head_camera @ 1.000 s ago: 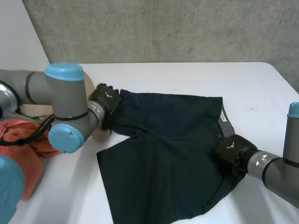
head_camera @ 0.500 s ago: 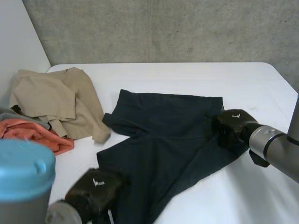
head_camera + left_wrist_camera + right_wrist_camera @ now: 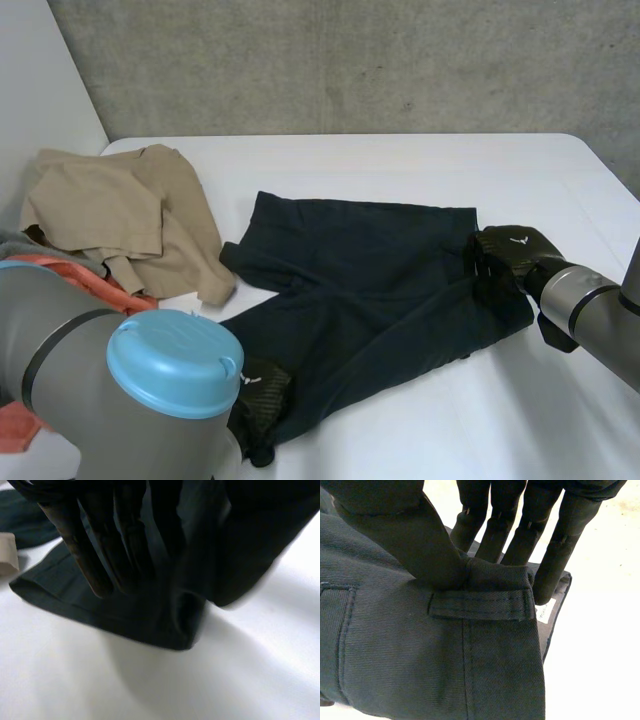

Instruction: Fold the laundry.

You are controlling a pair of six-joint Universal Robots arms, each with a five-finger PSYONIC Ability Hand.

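Observation:
Dark navy shorts (image 3: 370,280) lie on the white table (image 3: 400,160), doubled over along the near side. My right hand (image 3: 510,255) is at the waistband end on the right. In the right wrist view its thumb (image 3: 420,540) and fingers (image 3: 520,530) pinch the waistband (image 3: 485,587) just above a belt loop. My left hand (image 3: 258,395) is at the near leg hem, half behind my left arm (image 3: 120,390). In the left wrist view its fingers (image 3: 100,555) lie over the hem of the shorts (image 3: 125,615), and a fold of cloth rises into the hand beside them.
A beige garment (image 3: 120,215) lies crumpled at the table's back left, with an orange cloth (image 3: 105,290) and a bit of grey cloth under its near edge. Bare table runs behind and to the right of the shorts. A concrete wall stands behind the table.
My left arm swung from the far leg hem down to the near leg hem and its hand closed there. My right hand carried the waistband a little away from me.

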